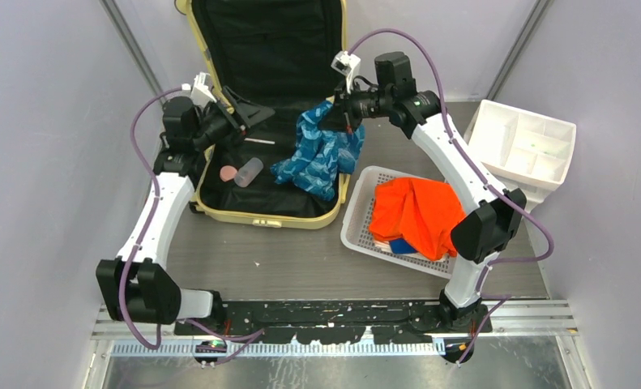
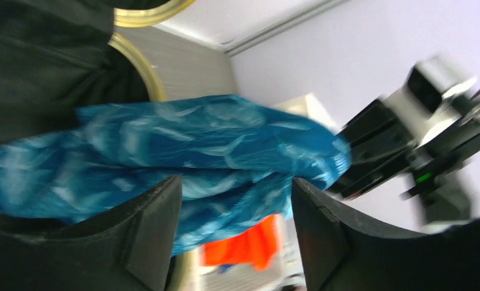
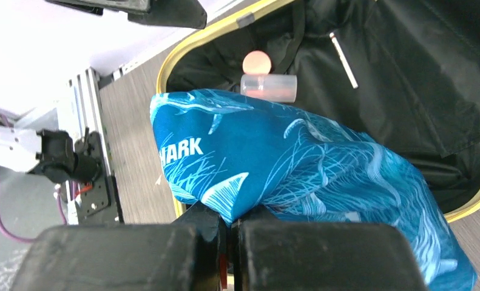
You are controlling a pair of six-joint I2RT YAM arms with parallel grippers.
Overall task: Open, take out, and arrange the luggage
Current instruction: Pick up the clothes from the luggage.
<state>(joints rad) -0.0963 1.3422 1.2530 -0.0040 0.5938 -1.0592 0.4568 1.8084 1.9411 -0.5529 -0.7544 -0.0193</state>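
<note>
Taking-out step: the luggage [image 1: 260,219] lies open far left on the table [image 1: 284,259]; we clench the blue garment [image 1: 321,154] in our right gripper [image 1: 343,113] above its rim, left gripper [image 1: 248,113] released, and judge the next move a carry to the white basket [image 1: 357,231].

One open suitcase [image 1: 268,217] lies at the worktop's [image 1: 301,259] far edge, holding one clear bottle [image 1: 249,172] and one pink disc [image 1: 228,173]. One blue patterned cloth [image 1: 321,154] and one orange cloth [image 1: 414,212] — two cloths in all. Two white containers sit toward the right edge — one perforated basket [image 1: 356,231], one divided bin [image 1: 537,180].
</note>
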